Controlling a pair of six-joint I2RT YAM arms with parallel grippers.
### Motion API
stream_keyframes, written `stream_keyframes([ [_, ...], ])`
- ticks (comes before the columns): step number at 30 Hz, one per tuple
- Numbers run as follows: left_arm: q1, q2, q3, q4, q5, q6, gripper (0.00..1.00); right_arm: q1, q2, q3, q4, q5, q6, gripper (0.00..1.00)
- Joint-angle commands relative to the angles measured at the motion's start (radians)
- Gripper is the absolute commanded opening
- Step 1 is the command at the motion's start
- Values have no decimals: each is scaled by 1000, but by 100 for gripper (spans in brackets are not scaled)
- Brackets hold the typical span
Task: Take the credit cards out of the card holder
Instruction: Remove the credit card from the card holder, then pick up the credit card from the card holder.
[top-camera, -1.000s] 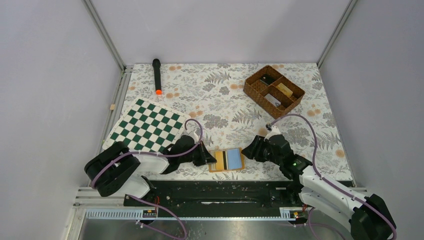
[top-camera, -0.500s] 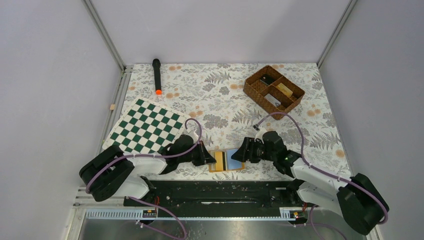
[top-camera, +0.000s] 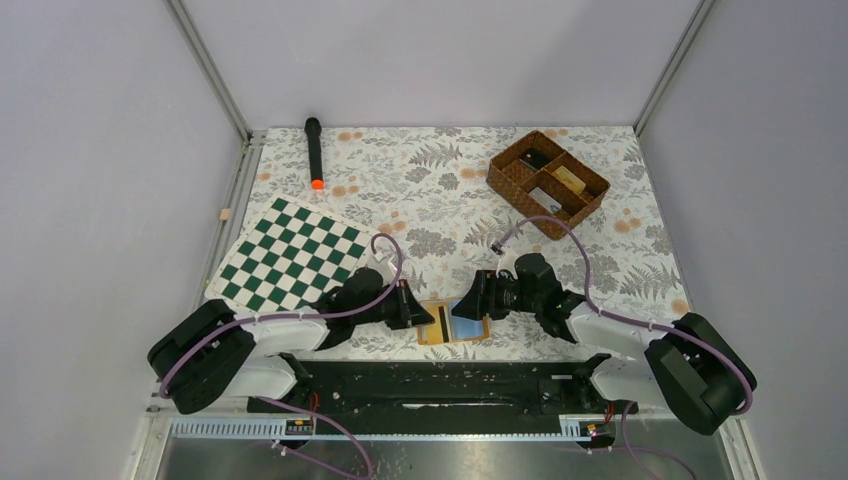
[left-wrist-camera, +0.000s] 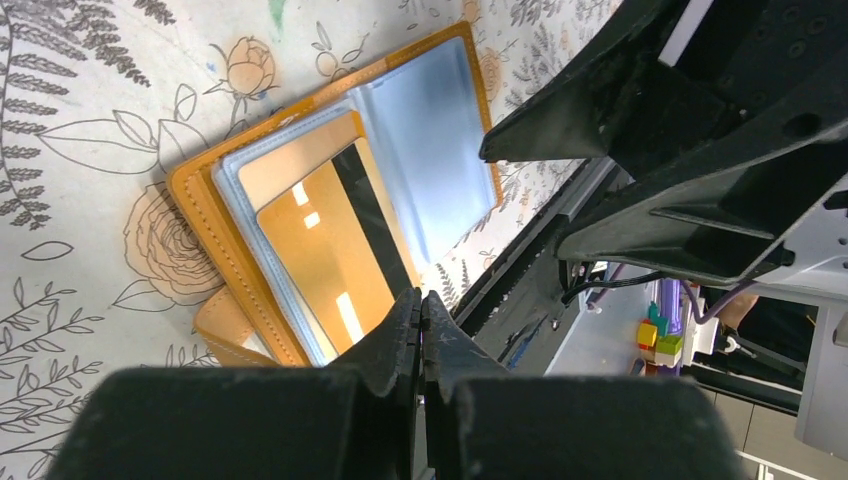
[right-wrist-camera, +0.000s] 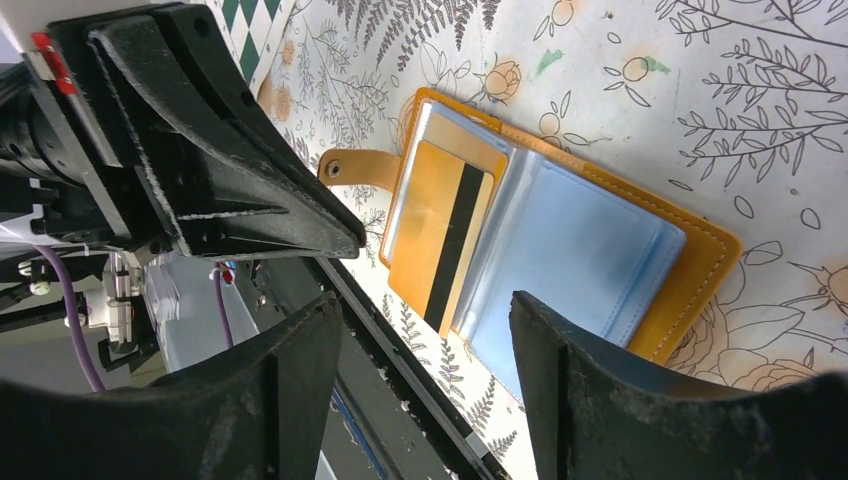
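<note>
We see the card holder (top-camera: 452, 322) lying open and flat on the flower-printed tablecloth (top-camera: 440, 190), at the near edge between the two grippers. It is orange-tan and leather-like, with stitched edges, plastic sleeves over its two halves and a closing strap with one round snap (right-wrist-camera: 360, 165).

In the half toward the left arm lies a gold-beige card (left-wrist-camera: 320, 250), thin and glossy with one black stripe along its length. Its near end reaches past the sleeve's edge. The pale marks on it are too blurred to read. Behind it a plain tan rectangle (left-wrist-camera: 300, 160) shows in the sleeve; we cannot tell whether it is a card or an insert. The other half shows an empty light blue sleeve.

The left gripper (left-wrist-camera: 420, 300) has its black fingers pressed together, tips right at the striped card's near end. We cannot tell whether the card is pinched between them. The right gripper (right-wrist-camera: 425, 305) hangs over the holder with its jaws spread wide and nothing between them.

Farther back we count one green-and-white chessboard (top-camera: 290, 250), one black stick-shaped thing with an orange tip (top-camera: 314, 150) and one brown wicker basket (top-camera: 548, 183) divided into compartments.
</note>
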Motion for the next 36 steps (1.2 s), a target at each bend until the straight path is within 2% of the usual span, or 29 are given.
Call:
stream_keyframes([
  [1,4,46,33,34,23,25,0,4,2,16,45,14,0,69],
  [4,4,60,41,19,9,17,0,10,-39,7,-9,65,-2,71],
  [6,4,59,61,-57,-26,25,4,18,-61,9,-38,88,6,70],
  [11,5,43,67,-129,-86,23,4,88,-39,54,-94,155,27,63],
  [18,4,56,60,-163,-107,29,3,182,98,91,-39,217,86,57],
  [29,4,120,49,-107,-70,26,2,218,206,102,48,239,141,49],
  [36,4,135,39,-87,-64,20,2,218,216,75,119,229,169,36],
])
